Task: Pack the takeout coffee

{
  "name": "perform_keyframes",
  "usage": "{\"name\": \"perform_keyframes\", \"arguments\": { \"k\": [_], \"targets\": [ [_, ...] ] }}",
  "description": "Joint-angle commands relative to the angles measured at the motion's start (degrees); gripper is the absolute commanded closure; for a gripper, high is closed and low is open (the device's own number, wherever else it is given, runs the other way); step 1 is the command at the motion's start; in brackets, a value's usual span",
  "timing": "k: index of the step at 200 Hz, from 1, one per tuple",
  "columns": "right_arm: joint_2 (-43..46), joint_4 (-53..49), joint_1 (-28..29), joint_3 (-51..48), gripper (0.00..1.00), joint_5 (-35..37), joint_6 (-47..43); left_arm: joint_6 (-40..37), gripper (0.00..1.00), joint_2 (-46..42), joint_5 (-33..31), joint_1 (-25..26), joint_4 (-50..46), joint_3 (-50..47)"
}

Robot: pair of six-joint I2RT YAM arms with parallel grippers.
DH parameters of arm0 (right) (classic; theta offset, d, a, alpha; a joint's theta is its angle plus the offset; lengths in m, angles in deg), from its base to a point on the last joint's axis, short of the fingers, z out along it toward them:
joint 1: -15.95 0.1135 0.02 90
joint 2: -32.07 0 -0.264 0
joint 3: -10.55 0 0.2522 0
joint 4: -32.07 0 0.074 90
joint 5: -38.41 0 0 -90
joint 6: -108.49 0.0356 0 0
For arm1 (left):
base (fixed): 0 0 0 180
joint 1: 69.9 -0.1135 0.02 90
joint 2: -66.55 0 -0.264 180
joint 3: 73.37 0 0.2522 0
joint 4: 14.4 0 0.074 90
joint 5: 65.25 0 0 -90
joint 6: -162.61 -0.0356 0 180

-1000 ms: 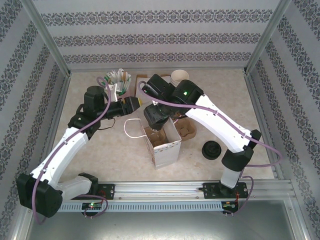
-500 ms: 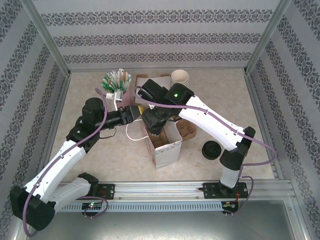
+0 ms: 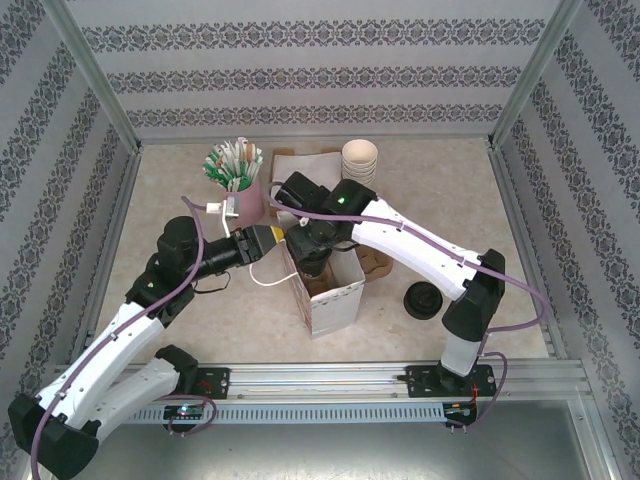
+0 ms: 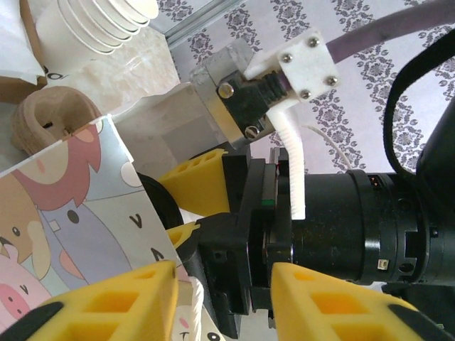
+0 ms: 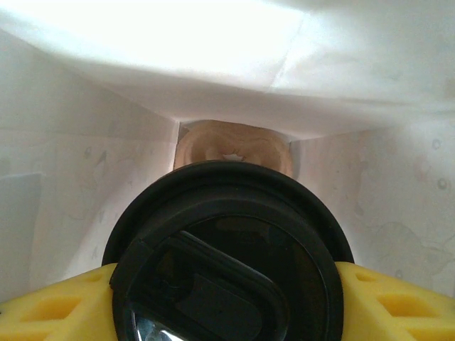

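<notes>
No lettering, number, brand or sign can be read anywhere. The paper bag (image 4: 64, 213) carries printed cartoon animal faces with a few small v-shaped marks scattered between them; whether those are letters or mere decoration cannot be told. The black lid of the takeout coffee (image 5: 227, 249) shows only raised moulded shapes, none legible as characters. The wall pattern is ornament, not writing.

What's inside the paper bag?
The takeout coffee, gripped by the right pincer, above a brown cup carrier. Its black lid covers the cup's body and most of the carrier.
</notes>
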Motion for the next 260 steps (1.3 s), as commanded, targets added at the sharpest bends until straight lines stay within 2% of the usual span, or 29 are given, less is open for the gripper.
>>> {"name": "perform_keyframes", "arguments": {
  "k": [1, 45, 80, 130, 198, 260],
  "targets": [
    [2.84, 1.89, -0.63, -2.02, 0.50, 0.63, 1.94, 0.02, 0.64, -1.36, -1.62, 0.57, 0.00, 0.10],
    [3.86, 4.36, -0.63, -5.81, 0.51, 0.51, 2.69, -3.61, 0.64, -2.56, -4.70, 0.53, -5.04, 1.67],
    [3.65, 5.93, -0.63, -6.71, 0.51, -0.10, 2.25, -7.89, 0.64, -2.23, -13.03, 0.55, -11.65, 5.04],
    [4.44, 6.87, -0.37, -7.97, 0.53, -0.30, 2.16, -10.40, 0.58, 2.36, -22.73, 0.08, -11.10, 8.36],
    [8.26, 8.19, 2.01, -9.90, 0.53, 1.17, 2.29, -11.86, 0.58, 15.43, -21.58, -4.63, -7.87, 13.19],
    [5.08, 9.50, 1.94, -11.62, 0.53, -1.67, 2.45, -12.38, 0.58, 17.98, -17.92, -5.04, -6.74, 13.32]
  ]
}}
